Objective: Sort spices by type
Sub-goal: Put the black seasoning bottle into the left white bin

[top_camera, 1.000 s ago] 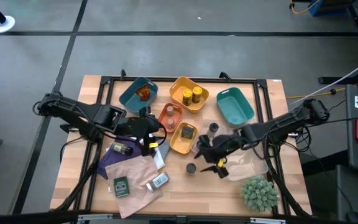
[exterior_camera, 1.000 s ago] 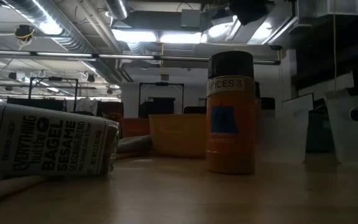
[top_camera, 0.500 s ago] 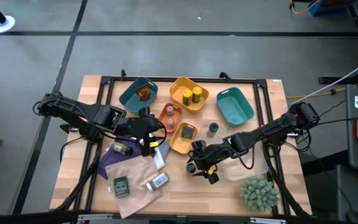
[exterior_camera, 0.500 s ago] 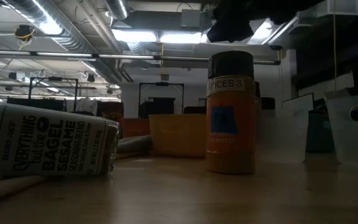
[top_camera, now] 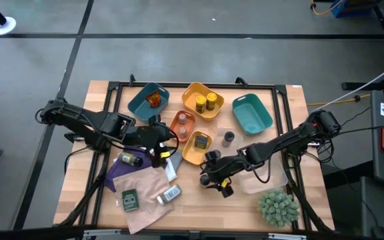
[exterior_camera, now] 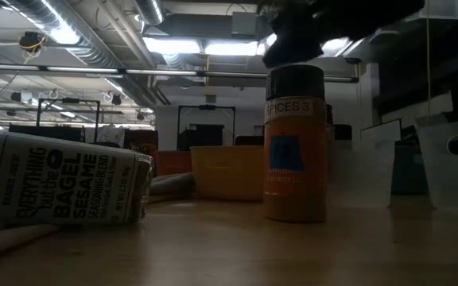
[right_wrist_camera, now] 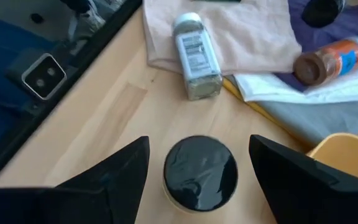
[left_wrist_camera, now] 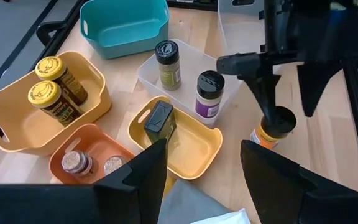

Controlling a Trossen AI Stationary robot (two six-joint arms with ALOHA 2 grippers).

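Orange dark-lidded spice jar [exterior_camera: 295, 143] stands upright on the bare desk [top_camera: 185, 203], just in front of the yellow tray [top_camera: 197, 148]. The right claw [top_camera: 211, 179] has swung in from beside the clear tray and now hangs over its lid, fingers wide on either side, nothing gripped. Pick-up looks imminent. Left claw [left_wrist_camera: 199, 163] waits, open, by the trays.

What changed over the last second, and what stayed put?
The right gripper swung across the table toward the left arm and now sits open over the dark-lidded orange jar, not gripping it. The jar, the trays and the left gripper did not move.
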